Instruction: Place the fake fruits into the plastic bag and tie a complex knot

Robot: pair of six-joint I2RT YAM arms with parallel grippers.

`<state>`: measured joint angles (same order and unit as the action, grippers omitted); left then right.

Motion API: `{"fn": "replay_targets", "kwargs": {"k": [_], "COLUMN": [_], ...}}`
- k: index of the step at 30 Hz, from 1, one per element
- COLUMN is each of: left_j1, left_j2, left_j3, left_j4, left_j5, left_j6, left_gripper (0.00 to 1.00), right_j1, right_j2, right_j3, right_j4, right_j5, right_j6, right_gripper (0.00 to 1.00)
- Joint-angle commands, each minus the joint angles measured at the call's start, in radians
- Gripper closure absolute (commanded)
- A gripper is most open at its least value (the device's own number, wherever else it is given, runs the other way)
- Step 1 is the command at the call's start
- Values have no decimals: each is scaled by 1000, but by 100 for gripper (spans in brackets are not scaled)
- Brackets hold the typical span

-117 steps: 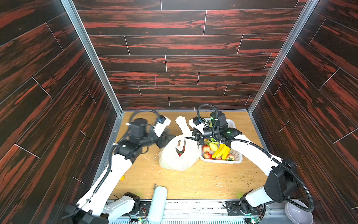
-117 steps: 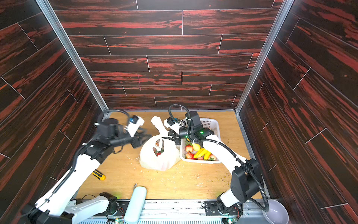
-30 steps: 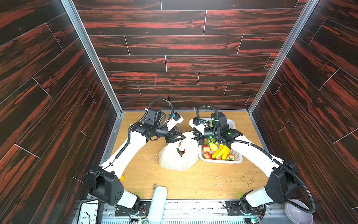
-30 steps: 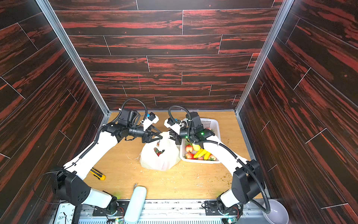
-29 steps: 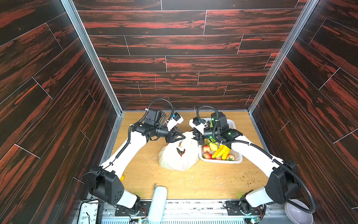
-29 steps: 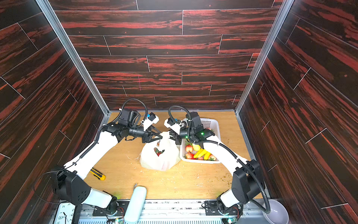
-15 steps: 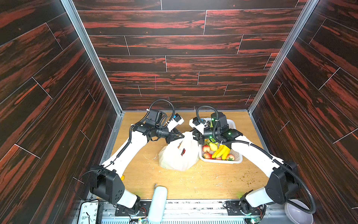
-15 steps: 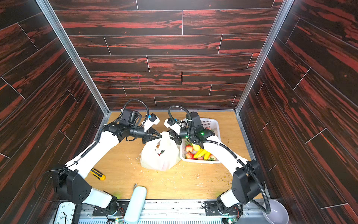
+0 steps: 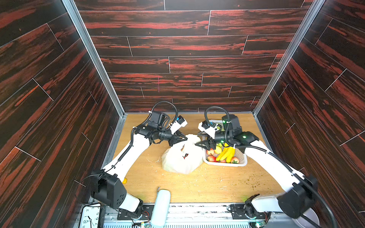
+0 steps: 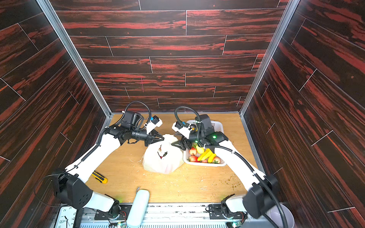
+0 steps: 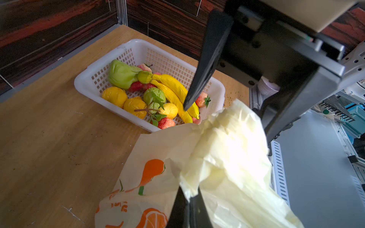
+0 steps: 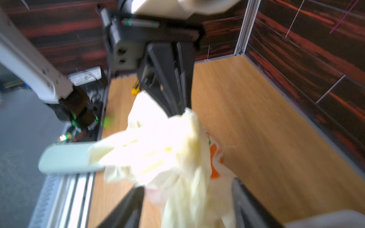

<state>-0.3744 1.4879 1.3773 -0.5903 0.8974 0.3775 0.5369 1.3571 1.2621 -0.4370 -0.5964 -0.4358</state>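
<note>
**Top views:** the left gripper (image 9: 185,138) is now clamped on the gathered neck of the plastic bag (image 9: 180,159). The right gripper (image 9: 197,144), closed earlier, has spread its jaws. The bag stands mid-table, just beside the basket (image 9: 244,160) of fake fruits (image 9: 224,154). Bare table (image 9: 197,185) lies in front.

**Left wrist:** closed fingers (image 11: 185,209) pinch the bag film.

**Right wrist:** blurred; parted fingers (image 12: 128,207) flank the bag.

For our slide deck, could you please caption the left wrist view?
Left gripper pinches the top of the plastic bag, beside the white basket of fake fruits.
</note>
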Motion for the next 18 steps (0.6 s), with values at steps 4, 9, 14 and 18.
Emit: {"fn": "replay_targets", "kwargs": {"k": [4, 9, 14, 18], "left_j1": [-2, -1, -1, -1], "left_j2": [-50, -47, -40, -35], "left_j3": [-5, -9, -5, 6], "left_j4": [6, 6, 41, 41], "left_j5": [11, 10, 12, 18], "left_j6": [57, 65, 71, 73], "left_gripper": [100, 100, 100, 100], "right_j1": [-36, -38, -6, 10], "right_j2": [-83, -19, 81, 138], "right_j3": [93, 177, 249, 277], "right_j4": [-187, -205, -253, -249], "right_j5": [34, -26, -37, -51], "right_j6": [-35, -23, -32, -45], "right_gripper": [10, 6, 6, 5]}}
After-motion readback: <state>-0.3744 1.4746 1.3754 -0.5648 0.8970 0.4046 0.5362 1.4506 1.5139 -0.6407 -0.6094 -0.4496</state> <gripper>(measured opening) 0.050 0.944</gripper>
